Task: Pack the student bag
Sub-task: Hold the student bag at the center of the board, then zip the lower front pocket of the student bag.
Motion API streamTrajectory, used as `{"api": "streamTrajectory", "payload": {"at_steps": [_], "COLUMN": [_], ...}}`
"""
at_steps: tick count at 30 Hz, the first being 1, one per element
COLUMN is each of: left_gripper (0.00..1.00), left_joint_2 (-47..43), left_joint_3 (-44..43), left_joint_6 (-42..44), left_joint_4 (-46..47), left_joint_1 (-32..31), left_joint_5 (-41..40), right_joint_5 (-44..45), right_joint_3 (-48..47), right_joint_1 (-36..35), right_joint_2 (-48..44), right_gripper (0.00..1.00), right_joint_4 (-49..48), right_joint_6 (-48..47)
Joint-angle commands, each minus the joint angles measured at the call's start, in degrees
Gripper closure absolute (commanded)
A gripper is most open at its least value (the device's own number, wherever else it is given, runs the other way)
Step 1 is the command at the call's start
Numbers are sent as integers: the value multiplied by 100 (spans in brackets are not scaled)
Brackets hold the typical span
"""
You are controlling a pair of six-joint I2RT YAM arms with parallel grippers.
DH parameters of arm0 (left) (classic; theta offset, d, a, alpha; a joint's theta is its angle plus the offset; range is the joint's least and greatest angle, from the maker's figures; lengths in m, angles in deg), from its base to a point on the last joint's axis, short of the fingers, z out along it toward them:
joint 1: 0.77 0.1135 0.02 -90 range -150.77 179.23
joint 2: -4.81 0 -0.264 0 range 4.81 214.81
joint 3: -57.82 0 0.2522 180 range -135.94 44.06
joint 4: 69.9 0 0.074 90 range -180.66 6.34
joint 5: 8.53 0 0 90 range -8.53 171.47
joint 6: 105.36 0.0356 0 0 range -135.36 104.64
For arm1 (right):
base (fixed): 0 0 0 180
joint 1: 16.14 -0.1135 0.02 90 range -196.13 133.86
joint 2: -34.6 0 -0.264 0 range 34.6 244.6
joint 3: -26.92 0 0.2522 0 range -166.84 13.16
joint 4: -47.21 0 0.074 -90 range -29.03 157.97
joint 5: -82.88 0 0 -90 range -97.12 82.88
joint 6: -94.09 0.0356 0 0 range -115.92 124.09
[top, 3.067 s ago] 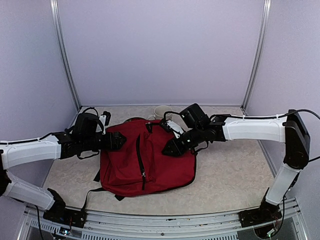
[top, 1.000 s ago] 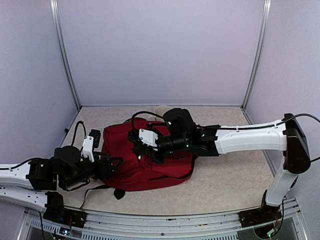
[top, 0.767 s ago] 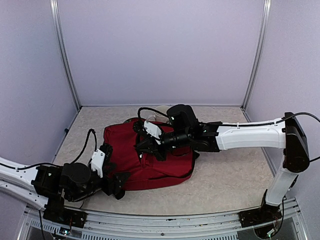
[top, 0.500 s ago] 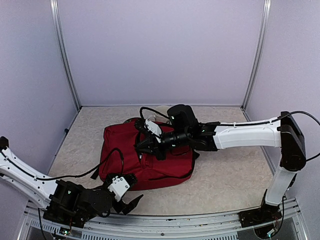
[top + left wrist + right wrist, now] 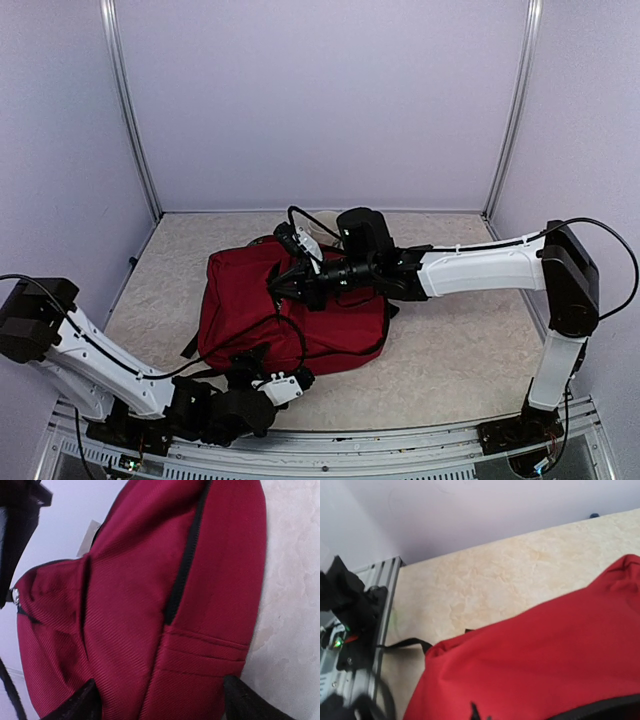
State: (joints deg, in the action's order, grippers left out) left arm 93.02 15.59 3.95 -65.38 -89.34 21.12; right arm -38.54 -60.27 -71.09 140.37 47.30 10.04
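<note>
The student bag (image 5: 300, 325) is a large dark-red backpack lying mid-table, with a black zipper down its front. My right gripper (image 5: 286, 284) sits on the bag's upper middle, and the fabric rises in a peak to its closed tips. In the right wrist view the red fabric (image 5: 545, 670) fills the lower right and hides the fingers. My left gripper (image 5: 292, 379) is low at the bag's near edge, open and empty. In the left wrist view its fingertips (image 5: 86, 701) stand wide apart with the bag (image 5: 150, 605) just beyond them.
A black strap (image 5: 190, 346) trails from the bag's near left and shows in the right wrist view (image 5: 402, 644). The metal frame rail (image 5: 400, 440) runs along the front edge. Walls and corner posts (image 5: 130, 120) close in the back and sides.
My left arm has pulled back from the bag's left side and folded down to the front edge. My right gripper has stayed on the bag's top, and the bag has bunched up under it.
</note>
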Motion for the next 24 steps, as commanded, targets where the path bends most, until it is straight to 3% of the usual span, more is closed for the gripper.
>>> {"api": "streamTrajectory", "payload": {"at_steps": [1, 5, 6, 9, 10, 15, 20, 24], "left_gripper": [27, 46, 55, 96, 100, 100, 100, 100], "left_joint_2": [702, 976, 985, 960, 935, 763, 596, 535], "left_joint_3": [-422, -718, -752, -751, -748, -723, -897, -1027], "left_joint_6": [837, 876, 842, 689, 606, 328, 186, 95], "left_joint_4": [632, 606, 583, 452, 287, -228, -618, -762], "left_joint_1": [181, 292, 270, 168, 139, -30, -223, -304], "left_joint_5": [-551, -645, -606, -599, -581, -358, 371, 785], "right_joint_5": [14, 42, 110, 327, 349, 758, 1182, 1574], "right_joint_3": [-152, -255, -267, -316, -388, -997, -1558, -2129], "right_joint_1": [100, 142, 176, 323, 384, 671, 885, 1108], "right_joint_2": [84, 155, 180, 323, 400, 902, 1257, 1668], "right_gripper": [100, 100, 100, 100, 100, 100, 100, 100], "right_joint_4": [-677, -688, -745, -1052, -1145, -1317, -1557, -1172], "right_joint_6": [251, 275, 319, 538, 639, 933, 1010, 1043]}}
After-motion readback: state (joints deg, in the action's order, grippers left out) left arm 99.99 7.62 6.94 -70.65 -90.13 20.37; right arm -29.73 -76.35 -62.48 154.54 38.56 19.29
